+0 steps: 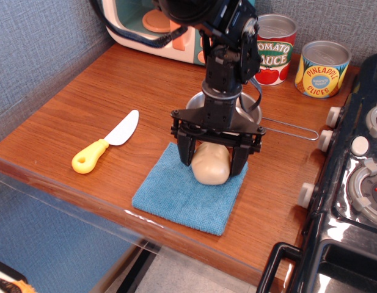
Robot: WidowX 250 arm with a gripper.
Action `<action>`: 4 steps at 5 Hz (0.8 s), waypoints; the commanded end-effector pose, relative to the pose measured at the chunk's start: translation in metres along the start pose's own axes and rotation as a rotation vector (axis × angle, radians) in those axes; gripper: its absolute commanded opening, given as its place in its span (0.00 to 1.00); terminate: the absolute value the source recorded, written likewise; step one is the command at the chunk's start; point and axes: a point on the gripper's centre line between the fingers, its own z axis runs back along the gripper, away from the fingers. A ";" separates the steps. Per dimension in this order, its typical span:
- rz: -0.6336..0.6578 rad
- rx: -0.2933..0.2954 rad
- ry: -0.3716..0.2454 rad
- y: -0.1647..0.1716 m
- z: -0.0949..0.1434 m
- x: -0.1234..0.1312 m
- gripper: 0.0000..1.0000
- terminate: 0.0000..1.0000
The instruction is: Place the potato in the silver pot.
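Note:
The pale beige potato (211, 166) sits on a blue cloth (188, 190) near the table's front. My black gripper (213, 162) is lowered over it, open, with one finger on each side of the potato. I cannot tell whether the fingers touch it. The silver pot (251, 112) stands just behind the cloth, mostly hidden by my arm. Its thin wire handle (290, 127) points right.
A yellow-handled toy knife (105, 149) lies to the left. A tomato sauce can (273, 46) and a pineapple slices can (321, 68) stand at the back right. A toy oven (153, 25) is at the back. A black stove (354, 183) borders the right side.

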 end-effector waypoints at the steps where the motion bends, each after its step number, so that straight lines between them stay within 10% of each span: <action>1: -0.018 -0.018 -0.028 -0.001 0.005 0.007 0.00 0.00; 4: -0.046 -0.106 -0.188 0.005 0.074 0.040 0.00 0.00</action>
